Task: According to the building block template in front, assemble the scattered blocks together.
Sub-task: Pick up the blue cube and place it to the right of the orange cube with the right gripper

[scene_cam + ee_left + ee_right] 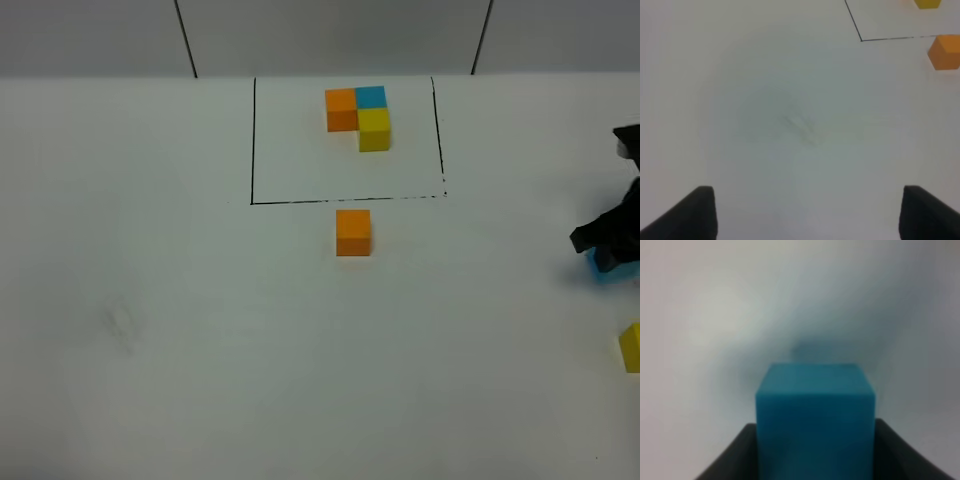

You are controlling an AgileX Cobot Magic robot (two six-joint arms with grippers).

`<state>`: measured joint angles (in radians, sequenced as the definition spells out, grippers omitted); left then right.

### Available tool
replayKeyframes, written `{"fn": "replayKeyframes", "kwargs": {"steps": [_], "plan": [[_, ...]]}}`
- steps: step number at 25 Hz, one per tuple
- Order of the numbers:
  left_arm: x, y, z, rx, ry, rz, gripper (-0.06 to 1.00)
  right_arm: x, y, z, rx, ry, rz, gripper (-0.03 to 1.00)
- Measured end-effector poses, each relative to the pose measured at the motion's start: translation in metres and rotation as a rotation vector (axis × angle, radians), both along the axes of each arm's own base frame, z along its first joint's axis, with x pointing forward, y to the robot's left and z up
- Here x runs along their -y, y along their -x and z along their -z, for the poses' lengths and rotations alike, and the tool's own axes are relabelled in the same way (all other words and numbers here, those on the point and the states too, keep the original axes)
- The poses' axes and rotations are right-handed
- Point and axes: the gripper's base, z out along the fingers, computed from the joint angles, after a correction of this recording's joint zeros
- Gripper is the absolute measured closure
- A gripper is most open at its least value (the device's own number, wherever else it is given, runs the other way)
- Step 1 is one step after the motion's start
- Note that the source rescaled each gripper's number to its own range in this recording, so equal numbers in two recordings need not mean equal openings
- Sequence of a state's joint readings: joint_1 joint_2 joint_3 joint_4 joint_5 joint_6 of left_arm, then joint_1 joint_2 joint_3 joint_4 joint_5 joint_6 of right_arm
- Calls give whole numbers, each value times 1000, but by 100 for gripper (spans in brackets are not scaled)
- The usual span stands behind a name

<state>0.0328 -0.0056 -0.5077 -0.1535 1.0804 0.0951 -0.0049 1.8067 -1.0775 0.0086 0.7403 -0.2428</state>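
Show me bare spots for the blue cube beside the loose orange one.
Bare table left, right and in front of the orange cube; the frame line runs close behind it. Crowded far right: right hand, blue cube, yellow cube.

White matte bench [200,380] filling nearly the whole high view, plain and evenly lit. Faint grey scuff [122,322] toward the left edge, about midway between far and near edges, seen again from the left wrist as a scuff [801,126] of a few blurred dark strokes. Beyond the far edge, pale grey wall [330,35] cut by a thin dark left seam [186,38] and a matching right seam [482,36], both slanting inward on the way down to the bench.
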Motion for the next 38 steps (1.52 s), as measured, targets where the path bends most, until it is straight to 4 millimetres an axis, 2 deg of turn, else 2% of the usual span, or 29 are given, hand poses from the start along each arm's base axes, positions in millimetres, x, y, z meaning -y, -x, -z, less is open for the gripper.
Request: {"fn": "replayKeyframes", "kwargs": {"steps": [3, 7, 11, 18, 23, 28, 38], "plan": [[0, 0, 0, 0, 0, 0, 23, -44, -3, -16, 13, 107, -358, 73], [0, 0, 0, 0, 0, 0, 23, -102, -2, -23, 4, 256, -933, 73], [0, 0, 0, 0, 0, 0, 23, -140, -14, -23, -32, 286, -1172, 73], [0, 0, 0, 0, 0, 0, 23, -184, -50, -9, -57, 288, -1252, 73], [0, 0, 0, 0, 0, 0, 23, -205, -66, 6, -74, 216, -1257, 73], [0, 0, 0, 0, 2, -1, 23, -211, -72, 27, -96, 179, -1262, 73], [0, 0, 0, -1, 4, -2, 23, -215, -72, 30, -86, 138, -1249, 73]]}}
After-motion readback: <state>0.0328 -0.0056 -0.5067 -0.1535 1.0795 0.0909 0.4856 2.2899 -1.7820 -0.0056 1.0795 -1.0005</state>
